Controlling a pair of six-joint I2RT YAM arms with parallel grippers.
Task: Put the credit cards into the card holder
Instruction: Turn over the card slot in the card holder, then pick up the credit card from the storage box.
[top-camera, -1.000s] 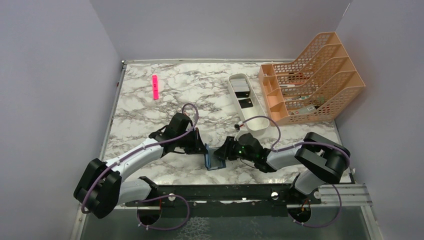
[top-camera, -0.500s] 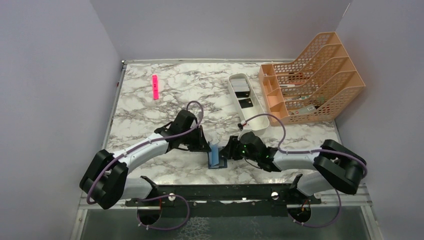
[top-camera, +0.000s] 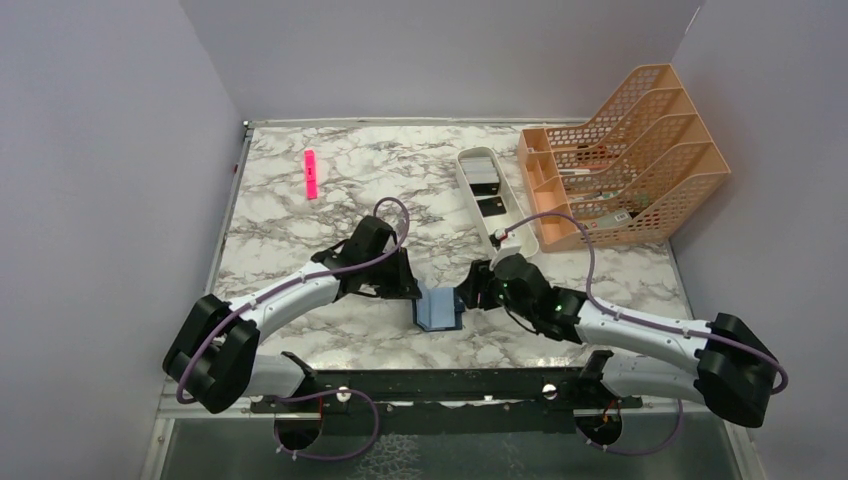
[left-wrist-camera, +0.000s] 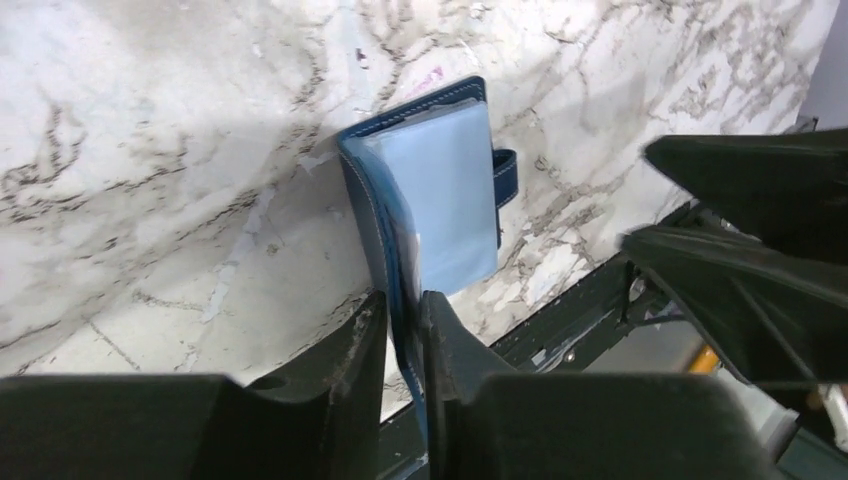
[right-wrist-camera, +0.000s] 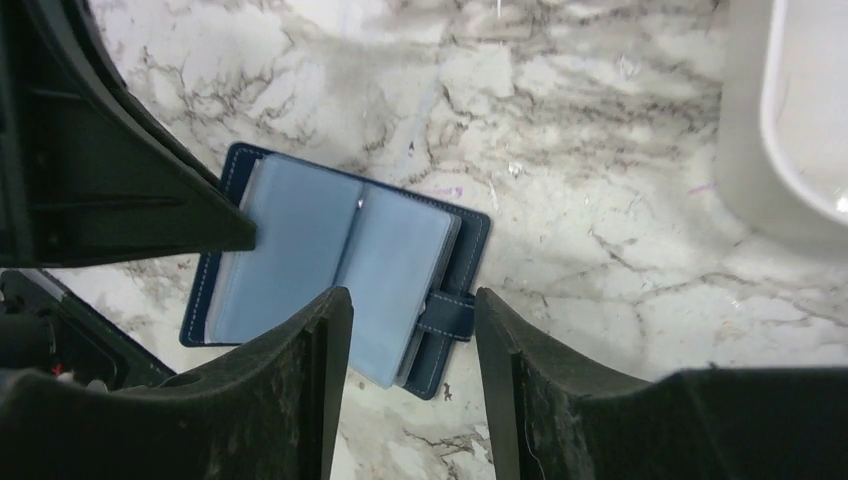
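CARD HOLDER OPEN: Near the front edge of the marble counter (top-camera: 290, 225), the card holder (top-camera: 437, 314) lies spread open between the two arms, its pale-blue sleeves facing up. The left fingers (top-camera: 410, 292) are pinched tight on the edge of its left navy cover. The right fingers (top-camera: 467, 297) are spread wide over its strap side, holding nothing. Farther back, three credit cards (top-camera: 492, 207), one grey and two black, lie in a long white tray (top-camera: 465, 178). An orange file rack (top-camera: 630, 150) stands just beside the tray at right rear; a pink marker (top-camera: 310, 173) lies at left rear.
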